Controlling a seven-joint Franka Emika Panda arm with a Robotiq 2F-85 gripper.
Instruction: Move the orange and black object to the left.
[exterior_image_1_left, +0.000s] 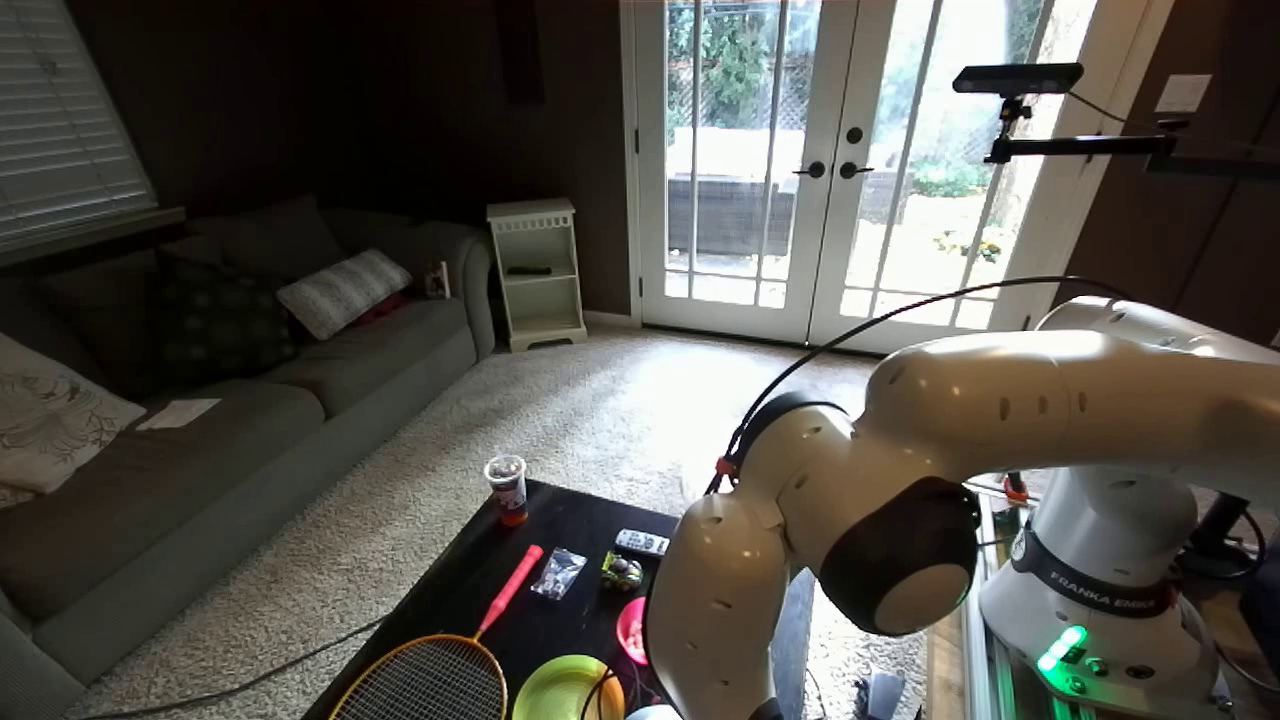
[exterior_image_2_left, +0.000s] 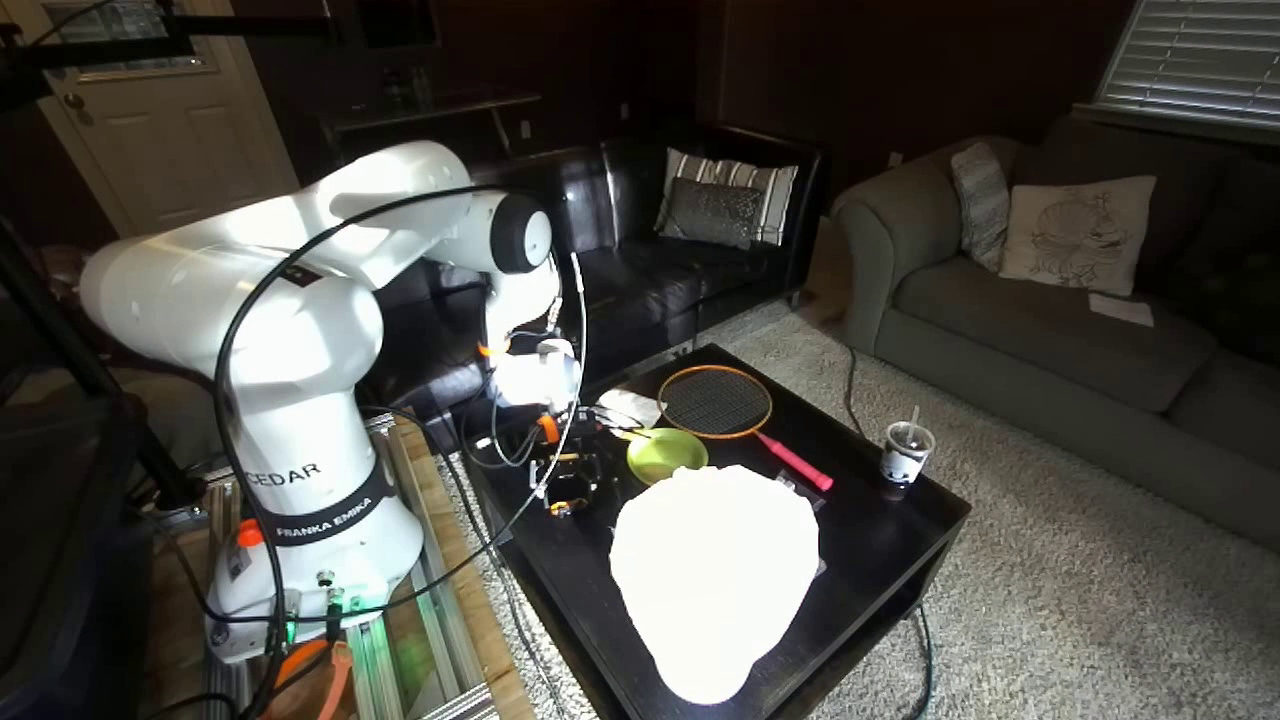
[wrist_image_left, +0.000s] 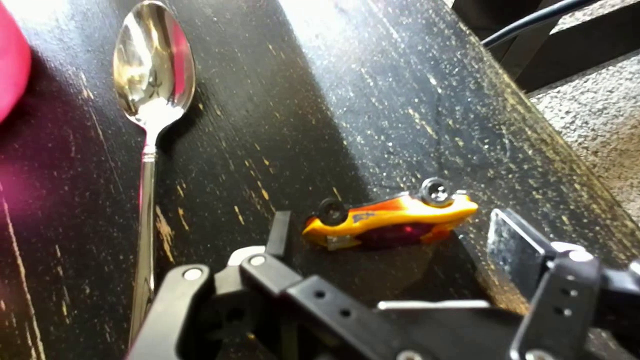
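Glossy orange toy car (wrist_image_left: 392, 216) between wide-set jaws

The orange and black toy car has a shiny yellow-orange body with redder patches. Two black wheels show, one with a bright silver hub, the other dark all over. Beside the dark one is a small bluish mark, and the window is a deep purplish red with a bright pink spot. The wheels point toward the top of the wrist view; whether the car rests on its side or its roof, I cannot tell.

It lies near the edge of the black table (wrist_image_left: 240, 115), whose surface is scuffed with pale scratches. The gripper (wrist_image_left: 398, 242) has its jaws wide apart, one of its pads (wrist_image_left: 517, 255) beyond each end of the car, and a narrow strip of table shows in each gap. A spoon (wrist_image_left: 154, 65) lies left of the car in the wrist view. In an exterior view, a green bowl (exterior_image_2_left: 667, 455) sits near the gripper.
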